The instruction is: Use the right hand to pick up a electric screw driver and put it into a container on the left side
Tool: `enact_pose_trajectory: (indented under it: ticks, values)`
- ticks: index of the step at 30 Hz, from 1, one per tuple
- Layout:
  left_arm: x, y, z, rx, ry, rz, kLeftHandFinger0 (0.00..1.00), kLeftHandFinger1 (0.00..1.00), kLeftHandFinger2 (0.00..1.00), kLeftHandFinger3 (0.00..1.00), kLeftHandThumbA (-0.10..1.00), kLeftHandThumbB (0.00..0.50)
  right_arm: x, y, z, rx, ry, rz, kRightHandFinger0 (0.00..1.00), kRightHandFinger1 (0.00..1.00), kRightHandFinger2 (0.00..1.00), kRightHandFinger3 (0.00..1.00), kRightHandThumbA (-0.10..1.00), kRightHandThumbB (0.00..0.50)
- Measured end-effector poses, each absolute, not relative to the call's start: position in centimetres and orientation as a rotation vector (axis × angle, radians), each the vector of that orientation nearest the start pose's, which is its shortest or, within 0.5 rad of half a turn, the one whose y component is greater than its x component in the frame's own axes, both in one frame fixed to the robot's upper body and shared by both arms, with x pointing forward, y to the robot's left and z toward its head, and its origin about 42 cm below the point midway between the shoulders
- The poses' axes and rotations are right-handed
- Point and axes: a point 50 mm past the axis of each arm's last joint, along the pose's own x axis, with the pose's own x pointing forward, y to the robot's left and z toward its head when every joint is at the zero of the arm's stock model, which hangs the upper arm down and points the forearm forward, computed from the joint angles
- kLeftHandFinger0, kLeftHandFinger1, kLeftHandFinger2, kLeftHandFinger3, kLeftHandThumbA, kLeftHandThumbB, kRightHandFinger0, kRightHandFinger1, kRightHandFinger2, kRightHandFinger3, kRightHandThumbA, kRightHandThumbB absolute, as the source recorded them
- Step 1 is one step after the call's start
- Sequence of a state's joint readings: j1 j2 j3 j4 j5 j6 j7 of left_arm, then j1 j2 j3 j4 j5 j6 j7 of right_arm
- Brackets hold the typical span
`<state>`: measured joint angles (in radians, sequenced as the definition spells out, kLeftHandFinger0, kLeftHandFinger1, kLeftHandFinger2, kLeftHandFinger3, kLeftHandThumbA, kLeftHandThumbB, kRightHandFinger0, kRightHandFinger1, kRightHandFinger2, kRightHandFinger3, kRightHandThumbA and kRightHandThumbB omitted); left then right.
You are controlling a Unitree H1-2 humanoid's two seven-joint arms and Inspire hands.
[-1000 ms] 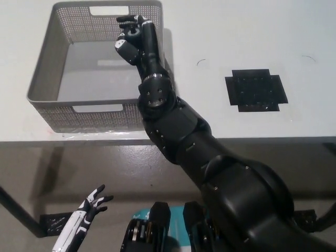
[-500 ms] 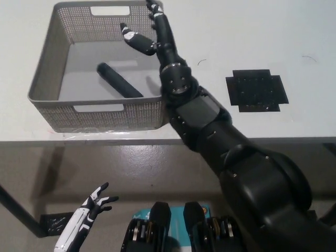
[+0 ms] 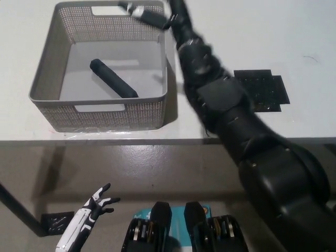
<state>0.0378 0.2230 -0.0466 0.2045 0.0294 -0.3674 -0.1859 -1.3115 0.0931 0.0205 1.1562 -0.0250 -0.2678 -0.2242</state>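
Note:
A dark cylindrical electric screwdriver (image 3: 113, 78) lies diagonally on the floor of the grey mesh basket (image 3: 44, 79) at the table's left. My black right hand (image 3: 160, 16) is open above the basket's far right corner, fingers spread and holding nothing; its top is cut off by the picture's edge. The black right arm stretches from the bottom right across the table to that corner. My white left hand (image 3: 92, 210) rests low at the lower left, below the table edge, fingers apart.
A black cross-shaped mat (image 3: 265, 89) lies on the white table (image 3: 252, 31) right of the arm. The table's front edge (image 3: 105, 140) runs across the middle of the picture, with grey floor below it.
The right hand opened and let the screwdriver go; it now lies in the basket. The hand has since risen toward the basket's far right corner. The left hand hardly moved.

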Motion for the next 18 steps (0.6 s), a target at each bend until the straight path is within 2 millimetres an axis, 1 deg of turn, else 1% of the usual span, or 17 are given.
enact_pose_trajectory:
  ticks: [1, 3, 4, 5, 6, 7, 8, 9, 10, 11, 13, 14, 15, 18]
  values:
    - [26.0, 27.2, 5.8, 0.257, -0.094, -0.252, 0.87, 0.93, 0.9, 1.0, 1.0, 0.185, 56.1, -3.4, 37.3, -0.085, -0.418, 0.154, 1.0, 1.0, 1.0, 1.0, 1.0, 0.33]
    - [26.0, 27.2, 5.7, 0.256, -0.09, -0.251, 0.89, 0.96, 0.96, 1.0, 1.0, 0.188, 55.8, -4.4, 37.6, -0.068, -0.462, 0.141, 1.0, 1.0, 1.0, 1.0, 1.0, 0.343]
    - [25.9, 27.2, 5.7, 0.256, -0.089, -0.251, 0.9, 0.98, 0.99, 1.0, 1.0, 0.194, 55.6, -4.8, 37.4, -0.061, -0.472, 0.136, 1.0, 1.0, 1.0, 1.0, 1.0, 0.372]
    - [25.9, 27.2, 5.6, 0.256, -0.086, -0.251, 0.92, 1.0, 1.0, 1.0, 1.0, 0.201, 55.2, -5.4, 36.8, -0.051, -0.483, 0.127, 1.0, 1.0, 1.0, 1.0, 1.0, 0.402]
    - [25.8, 27.2, 5.6, 0.255, -0.084, -0.25, 0.92, 1.0, 1.0, 1.0, 1.0, 0.201, 54.9, -5.8, 36.2, -0.044, -0.485, 0.121, 1.0, 1.0, 1.0, 1.0, 1.0, 0.41]
    - [25.8, 27.2, 5.5, 0.255, -0.082, -0.25, 0.93, 1.0, 1.0, 1.0, 1.0, 0.193, 54.6, -6.3, 35.5, -0.037, -0.487, 0.114, 1.0, 1.0, 1.0, 1.0, 1.0, 0.398]
    - [25.7, 27.3, 5.5, 0.255, -0.079, -0.249, 0.95, 1.0, 1.0, 1.0, 1.0, 0.194, 54.2, -6.8, 34.6, -0.03, -0.485, 0.107, 1.0, 1.0, 1.0, 1.0, 1.0, 0.372]
    - [25.7, 27.3, 5.4, 0.255, -0.077, -0.249, 0.97, 1.0, 1.0, 1.0, 1.0, 0.199, 53.7, -7.4, 33.5, -0.023, -0.48, 0.099, 1.0, 1.0, 1.0, 1.0, 0.97, 0.368]
    - [25.6, 27.3, 5.3, 0.254, -0.074, -0.248, 0.99, 1.0, 1.0, 1.0, 1.0, 0.198, 53.2, -7.9, 32.5, -0.016, -0.476, 0.09, 1.0, 1.0, 1.0, 1.0, 0.98, 0.37]
    - [25.5, 27.3, 5.3, 0.254, -0.071, -0.247, 1.0, 1.0, 1.0, 1.0, 1.0, 0.196, 52.5, -8.7, 31.1, -0.008, -0.467, 0.079, 1.0, 1.0, 1.0, 1.0, 0.98, 0.346]
    - [25.3, 27.4, 5.1, 0.253, -0.065, -0.246, 1.0, 1.0, 1.0, 1.0, 1.0, 0.197, 51.2, -9.9, 28.7, 0.004, -0.451, 0.058, 1.0, 1.0, 1.0, 1.0, 0.98, 0.353]
    - [25.2, 27.4, 5.0, 0.253, -0.061, -0.245, 1.0, 1.0, 1.0, 1.0, 1.0, 0.198, 50.4, -10.6, 27.4, 0.008, -0.439, 0.048, 1.0, 1.0, 1.0, 1.0, 0.97, 0.335]
    - [25.1, 27.5, 4.9, 0.253, -0.056, -0.244, 1.0, 1.0, 1.0, 1.0, 1.0, 0.198, 49.4, -11.5, 25.6, 0.011, -0.419, 0.033, 1.0, 1.0, 1.0, 1.0, 0.97, 0.325]
    - [24.7, 27.6, 4.5, 0.251, -0.042, -0.242, 1.0, 1.0, 1.0, 1.0, 1.0, 0.222, 46.1, -14.2, 21.4, 0.011, -0.379, -0.007, 1.0, 1.0, 1.0, 1.0, 1.0, 0.272]
